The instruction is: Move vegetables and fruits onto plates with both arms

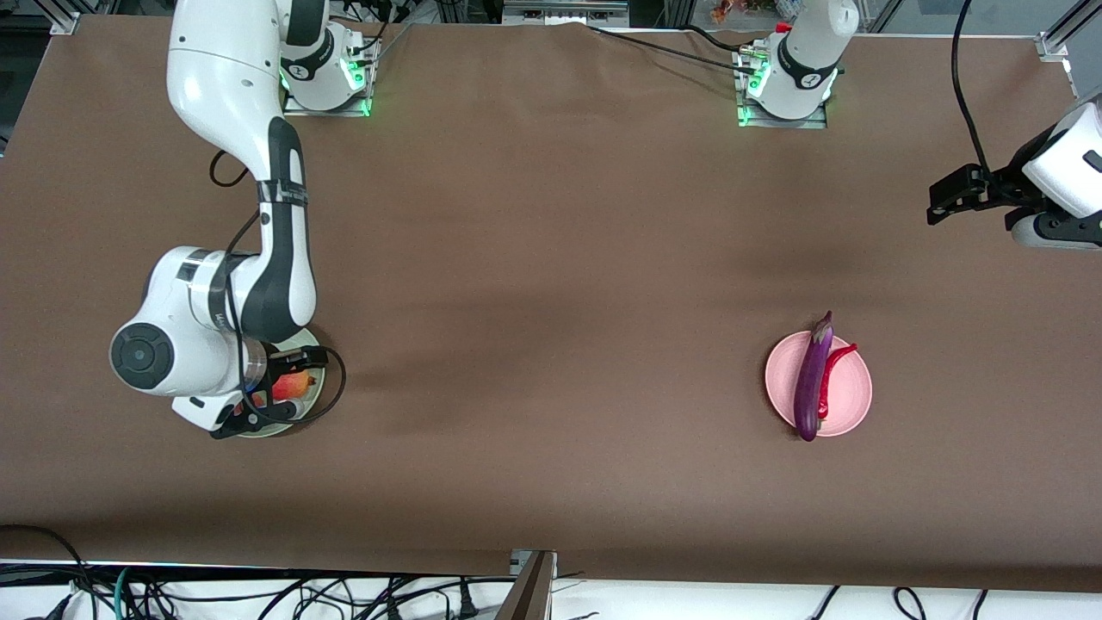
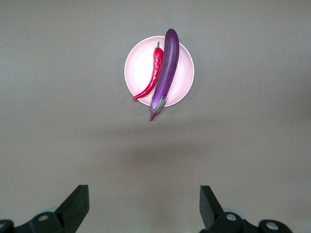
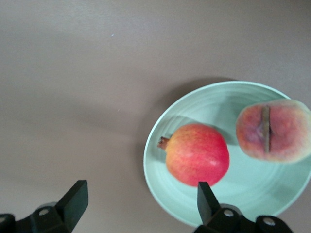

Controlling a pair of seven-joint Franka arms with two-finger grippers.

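The right gripper (image 3: 136,206) hovers, fingers (image 3: 73,201) spread and empty, over the pale green round plate (image 3: 194,104) holding the round red fruit (image 3: 198,154) and fuzzy orange-pink peach (image 3: 274,130). The left gripper (image 2: 145,206) waits, fingers (image 2: 75,204) apart, well away from the pale pink round plate (image 2: 133,68) on the brown surface (image 1: 551,258), bearing the long glossy purple eggplant (image 2: 164,65) and curved red chili pepper (image 2: 152,75).

Two round shallow plates sit on the brown bench: one pale pink plate (image 1: 848,405) at lower right of the front view, one pale green plate (image 3: 194,116). Two vegetables lie on the pink one: one long glossy purple eggplant (image 1: 812,379) and one thin curved red chili pepper (image 1: 833,372). Two fruits lie on the green one: one fuzzy orange-pink peach (image 3: 274,130) and one round red fruit (image 3: 197,154).
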